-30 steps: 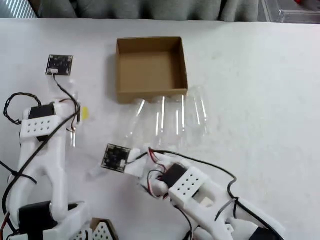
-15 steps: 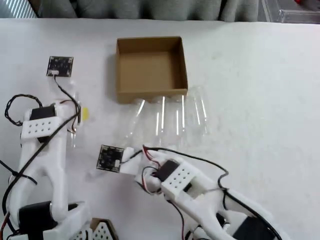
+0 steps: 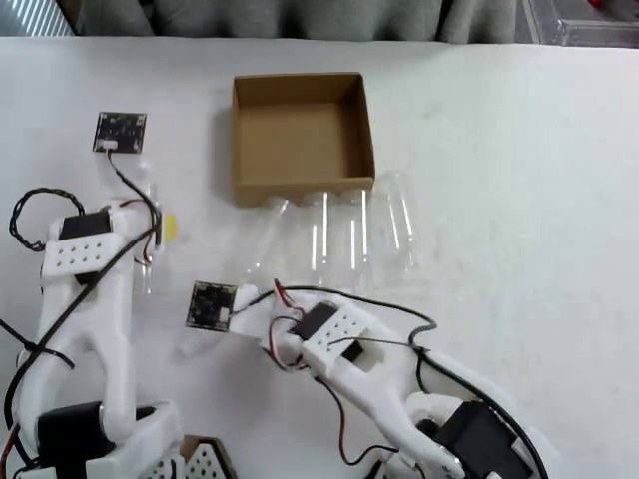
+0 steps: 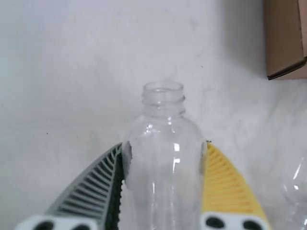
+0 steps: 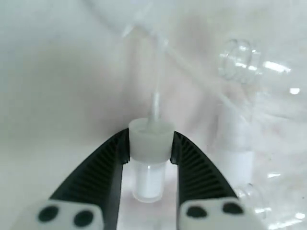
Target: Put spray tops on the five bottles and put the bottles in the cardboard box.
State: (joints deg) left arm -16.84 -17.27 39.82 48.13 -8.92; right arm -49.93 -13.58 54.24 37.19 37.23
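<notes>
My left gripper (image 4: 163, 149) is shut on a clear, uncapped bottle (image 4: 163, 163), its grey and yellow fingers (image 4: 218, 177) pressed to the bottle's sides. In the high view this bottle (image 3: 148, 215) lies at the left, beside the left arm (image 3: 85, 259). Between the black fingers (image 5: 108, 167) of my right gripper (image 5: 149, 140) sits a white spray top (image 5: 148, 165), its thin tube pointing away. The right arm (image 3: 334, 339) reaches in from the front right, its wrist a little right of the left arm. An open cardboard box (image 3: 300, 135) with nothing inside sits at the back centre.
Several clear uncapped bottles (image 3: 344, 235) lie side by side just in front of the box. One open bottle neck (image 5: 240, 57) and a white collar piece (image 5: 235, 160) lie close to the right gripper. A box corner (image 4: 288, 38) lies beyond the held bottle.
The right arm has swung left and slightly back toward the left arm, carrying the spray top. The left arm and its bottle have stayed still.
</notes>
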